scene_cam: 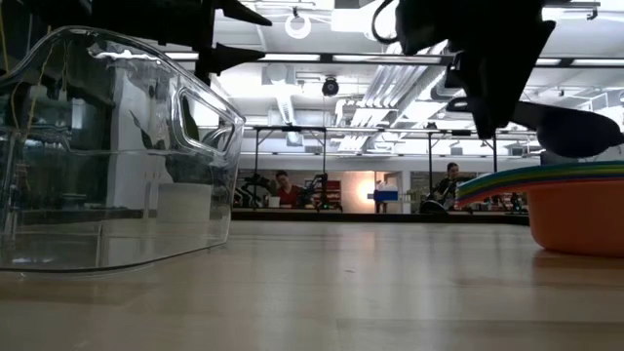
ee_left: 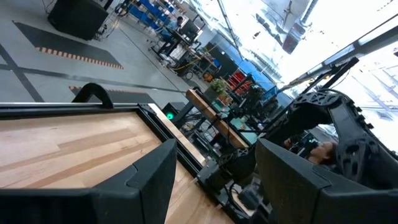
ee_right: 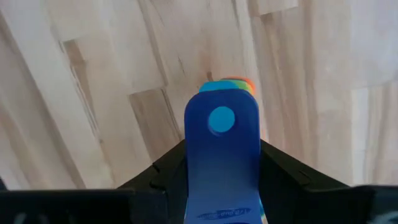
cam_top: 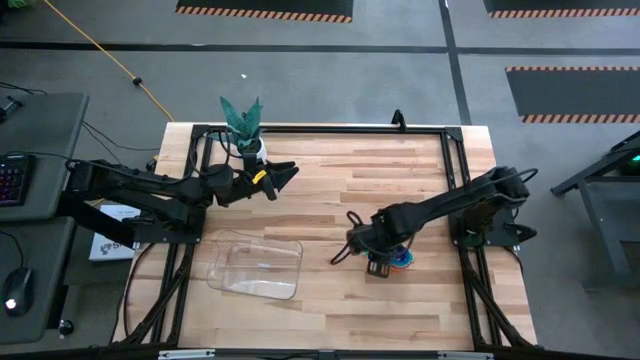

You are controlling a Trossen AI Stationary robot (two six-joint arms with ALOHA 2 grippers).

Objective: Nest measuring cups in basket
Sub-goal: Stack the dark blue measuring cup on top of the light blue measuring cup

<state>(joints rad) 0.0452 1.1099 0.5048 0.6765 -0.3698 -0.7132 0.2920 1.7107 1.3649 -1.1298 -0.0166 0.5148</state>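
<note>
your right claw (ee_right: 221, 163) is clamped on the dark blue cup's handle (ee_right: 221, 149) over the stacked cups (scene_cam: 575, 210); lower that cup into them, then carry the stack to the clear basket (cam_top: 256, 267); left claw (cam_top: 285, 176) waits, fingers apart.

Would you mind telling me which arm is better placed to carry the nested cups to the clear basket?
The right: its tool is shut on the dark blue cup's handle. The left tool hangs open near the plant.

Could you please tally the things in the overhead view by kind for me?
Clear basket: 1
Stack of measuring cups: 1
Potted plant: 1
Robot arms: 2, left arm and right arm
Total: 5
</note>
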